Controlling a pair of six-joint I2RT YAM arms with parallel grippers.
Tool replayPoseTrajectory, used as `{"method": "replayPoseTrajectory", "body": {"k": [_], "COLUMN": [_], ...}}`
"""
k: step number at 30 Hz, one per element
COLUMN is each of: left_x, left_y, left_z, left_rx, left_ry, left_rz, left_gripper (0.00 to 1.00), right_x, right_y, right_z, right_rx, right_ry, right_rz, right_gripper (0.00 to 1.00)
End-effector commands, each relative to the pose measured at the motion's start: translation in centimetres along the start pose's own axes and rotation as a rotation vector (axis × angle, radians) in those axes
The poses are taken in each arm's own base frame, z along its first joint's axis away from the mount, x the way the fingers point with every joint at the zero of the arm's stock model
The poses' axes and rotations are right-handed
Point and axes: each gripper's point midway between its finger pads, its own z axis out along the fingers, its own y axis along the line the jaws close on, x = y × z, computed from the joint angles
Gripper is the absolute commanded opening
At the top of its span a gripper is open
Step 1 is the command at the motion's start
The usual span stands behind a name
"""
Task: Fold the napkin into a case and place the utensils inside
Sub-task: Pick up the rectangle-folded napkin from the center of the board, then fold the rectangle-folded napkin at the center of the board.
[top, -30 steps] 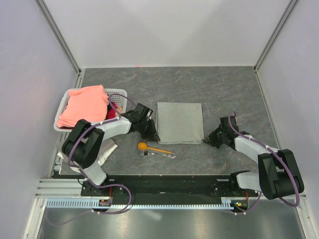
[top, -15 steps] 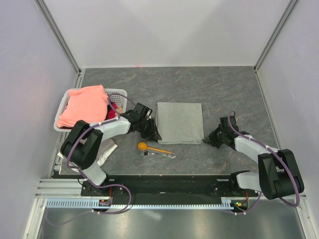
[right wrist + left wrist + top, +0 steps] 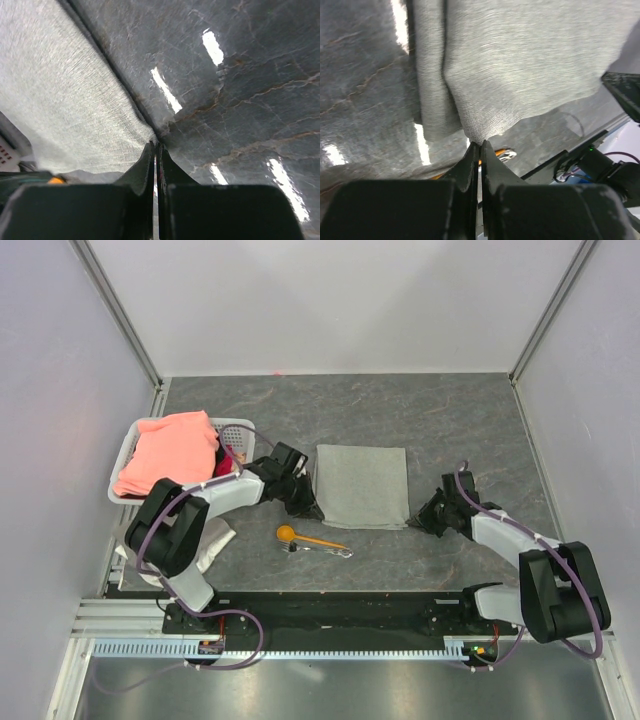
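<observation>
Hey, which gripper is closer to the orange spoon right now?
Left. The left gripper pinches the near-left corner of the napkin, just beyond the orange spoon; the right gripper pinches the near-right corner, farther off to the spoon's right.

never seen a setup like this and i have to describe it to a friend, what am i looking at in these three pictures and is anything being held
These are two robot arms bolted at the near edge of a dark table. The wide picture looks down from above and behind them. The two close-ups come from a camera on each wrist, looking along that arm's own jaws. On the table lies a grey napkin, with an orange spoon and a metal fork just in front of it. A white basket holding a pink cloth sits at the left. The left jaws and the right jaws are shut, each seemingly pinching a near corner of the napkin.
</observation>
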Motion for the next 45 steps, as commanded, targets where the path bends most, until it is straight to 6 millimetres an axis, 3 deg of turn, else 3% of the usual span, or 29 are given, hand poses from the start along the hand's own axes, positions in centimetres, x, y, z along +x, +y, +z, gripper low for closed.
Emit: {"method": "replayPoseTrajectory", "body": {"k": [1, 7, 8, 16, 17, 18, 20, 21, 26, 28, 31, 32, 36, 37, 39, 40, 41, 43, 45], "left_x": [-3.7, -8.6, -10.3, -19.2, -20.7, -21.5, -23.4, -23.9, -26.4, -26.2, -24.6, -23.3, -19.0, -17.3, -15.5, -13.9, -13.0, -10.5, -9.0], "left_y": [-5.3, -8.1, -9.0, -13.0, -14.1, -13.7, -14.6, -14.2, -14.7, -15.0, -14.7, -13.4, -11.2, -9.8, -9.4, -8.2, -8.3, -6.9, -6.8], "left_z": [-3.3, -5.0, -5.8, -8.1, -9.3, -8.5, -9.3, -8.4, -8.9, -9.3, -9.6, -8.6, -8.5, -7.8, -8.9, -8.1, -8.7, -7.6, -7.4], "left_rx": [0.145, 0.211, 0.228, 0.324, 0.353, 0.348, 0.378, 0.376, 0.445, 0.475, 0.478, 0.458, 0.431, 0.412, 0.412, 0.400, 0.408, 0.391, 0.392], "left_ry": [-0.116, -0.185, -0.220, -0.315, -0.349, -0.344, -0.374, -0.366, -0.389, -0.370, -0.337, -0.301, -0.249, -0.213, -0.217, -0.184, -0.182, -0.128, -0.108], "left_rz": [0.062, 0.057, 0.059, 0.078, 0.096, 0.095, 0.116, 0.114, 0.117, 0.114, 0.096, 0.065, 0.030, 0.007, 0.019, 0.001, 0.015, -0.004, 0.017], "left_gripper": [0.02, 0.02, 0.02, 0.02, 0.02, 0.02, 0.02, 0.02, 0.02, 0.02, 0.02, 0.02, 0.02, 0.02, 0.02, 0.02, 0.02, 0.02, 0.02], "right_x": [-2.0, -4.5, -5.0, -12.6, -13.4, -14.7, -15.9, -16.8, -18.7, -18.7, -18.1, -17.7, -14.7, -14.2, -12.8, -12.4, -11.8, -10.9, -9.2], "right_y": [2.7, 6.8, 7.4, 15.8, 16.4, 17.8, 19.1, 20.1, 22.7, 23.6, 23.0, 22.8, 20.1, 19.7, 18.8, 18.5, 18.0, 17.4, 16.4], "right_z": [-1.8, -2.3, -2.3, -2.0, -2.0, -1.9, -1.7, -1.4, -1.3, -1.9, -2.6, -2.8, -3.0, -3.2, -3.9, -4.2, -4.6, -4.9, -4.8], "right_rx": [-0.054, -0.108, -0.114, -0.206, -0.212, -0.227, -0.247, -0.259, -0.309, -0.329, -0.320, -0.320, -0.302, -0.305, -0.307, -0.308, -0.306, -0.306, -0.295], "right_ry": [-0.059, -0.080, -0.087, -0.181, -0.193, -0.209, -0.217, -0.225, -0.230, -0.217, -0.207, -0.199, -0.126, -0.116, -0.100, -0.099, -0.094, -0.080, -0.046], "right_rz": [-0.141, -0.192, -0.199, -0.226, -0.233, -0.237, -0.247, -0.247, -0.253, -0.264, -0.273, -0.275, -0.293, -0.302, -0.307, -0.317, -0.321, -0.341, -0.353], "right_gripper": [0.00, 0.00, 0.00, 0.00, 0.00, 0.00, 0.00, 0.00, 0.00, 0.00, 0.00, 0.00, 0.00, 0.00, 0.00, 0.00, 0.00, 0.00, 0.00]}}
